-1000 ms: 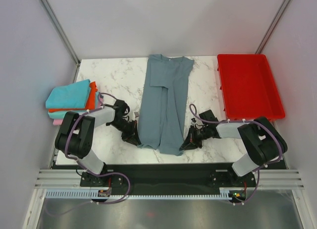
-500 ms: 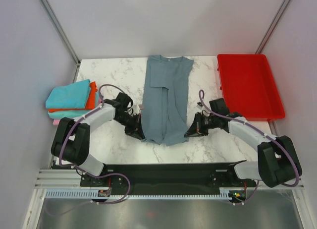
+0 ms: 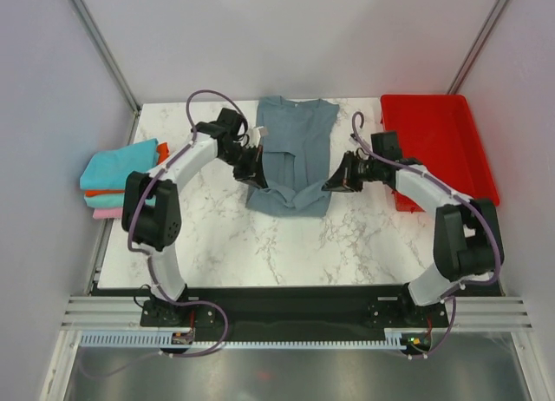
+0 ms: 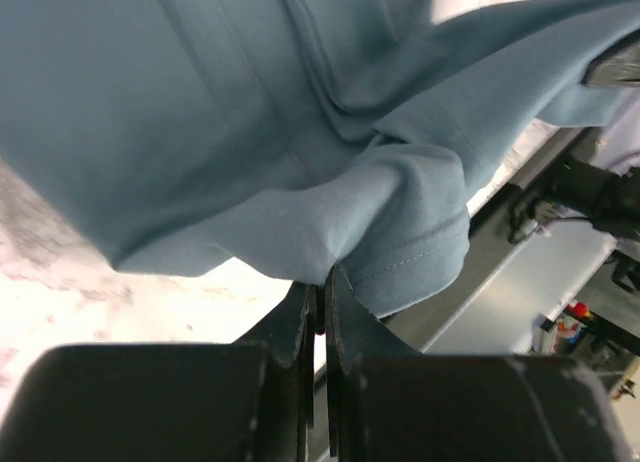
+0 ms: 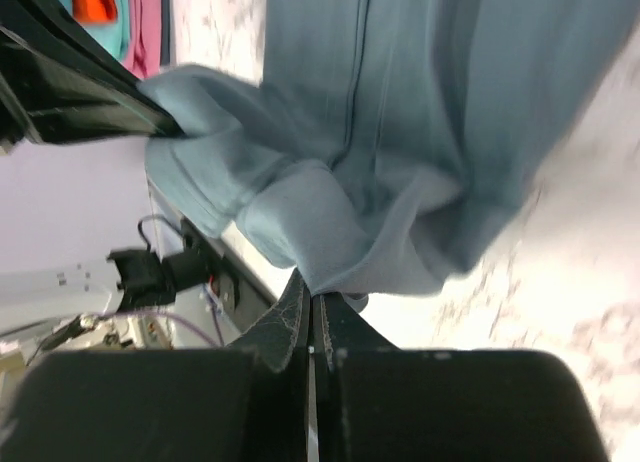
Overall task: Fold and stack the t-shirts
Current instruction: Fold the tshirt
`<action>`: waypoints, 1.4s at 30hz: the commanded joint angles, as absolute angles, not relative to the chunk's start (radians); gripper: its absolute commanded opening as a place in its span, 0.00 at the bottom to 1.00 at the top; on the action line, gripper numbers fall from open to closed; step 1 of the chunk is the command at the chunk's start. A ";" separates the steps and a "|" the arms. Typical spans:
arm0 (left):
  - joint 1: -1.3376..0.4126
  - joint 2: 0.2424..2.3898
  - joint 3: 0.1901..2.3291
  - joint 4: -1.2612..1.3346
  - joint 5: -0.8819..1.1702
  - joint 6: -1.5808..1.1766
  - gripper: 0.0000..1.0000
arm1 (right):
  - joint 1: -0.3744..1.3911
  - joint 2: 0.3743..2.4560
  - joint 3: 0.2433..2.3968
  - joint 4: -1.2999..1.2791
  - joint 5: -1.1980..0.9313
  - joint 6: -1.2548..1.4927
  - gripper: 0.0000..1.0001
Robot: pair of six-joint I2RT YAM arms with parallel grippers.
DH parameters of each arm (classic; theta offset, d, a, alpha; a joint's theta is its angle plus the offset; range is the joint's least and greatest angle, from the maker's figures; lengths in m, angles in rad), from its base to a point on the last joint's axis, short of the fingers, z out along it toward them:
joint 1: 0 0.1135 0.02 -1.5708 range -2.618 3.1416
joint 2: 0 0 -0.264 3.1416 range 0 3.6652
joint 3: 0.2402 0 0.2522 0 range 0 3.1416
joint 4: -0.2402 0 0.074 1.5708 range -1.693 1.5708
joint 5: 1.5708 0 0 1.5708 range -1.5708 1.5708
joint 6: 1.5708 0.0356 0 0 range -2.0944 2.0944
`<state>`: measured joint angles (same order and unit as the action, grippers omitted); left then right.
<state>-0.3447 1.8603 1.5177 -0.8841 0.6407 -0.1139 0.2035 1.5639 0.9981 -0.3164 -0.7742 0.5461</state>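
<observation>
Finding: a robotics laboratory test cell. Plain white panel walls (image 3: 286,36) framed by aluminium struts (image 3: 100,45) at upper left and right enclose a marble-patterned table (image 3: 347,245). Two robot arms (image 3: 152,210) stand bolted to extruded metal rails (image 3: 95,312) along the bottom edge, above a slotted cable duct (image 3: 260,338).

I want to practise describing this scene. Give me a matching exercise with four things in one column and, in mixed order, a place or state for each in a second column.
Column A
1. grey-blue shirt
2. red tray
3. stack of folded shirts
4. left gripper

Column B
a. at the left edge of the table
b. shut on a pinch of blue cloth
c. at the right side, nothing in it
d. in the middle, near end lifted off the surface

Pairs: 1-d, 2-c, 3-a, 4-b
</observation>
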 commanded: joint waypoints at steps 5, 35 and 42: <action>-0.310 2.091 1.828 -0.916 0.477 -0.048 0.02 | 0.195 1.831 1.314 -0.232 -0.758 0.471 0.00; -0.268 2.450 2.390 -0.770 0.236 -0.002 0.40 | 0.158 2.269 1.799 -0.201 -0.638 0.417 0.22; -0.272 2.260 2.305 -0.808 0.209 0.008 0.98 | 0.130 2.117 1.741 -0.268 -0.586 0.367 0.59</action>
<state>-0.2687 2.4321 2.3405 -0.8154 0.2356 -0.0170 0.1532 2.2566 1.7512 -0.2604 -0.6128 0.4049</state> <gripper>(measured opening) 0.964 0.577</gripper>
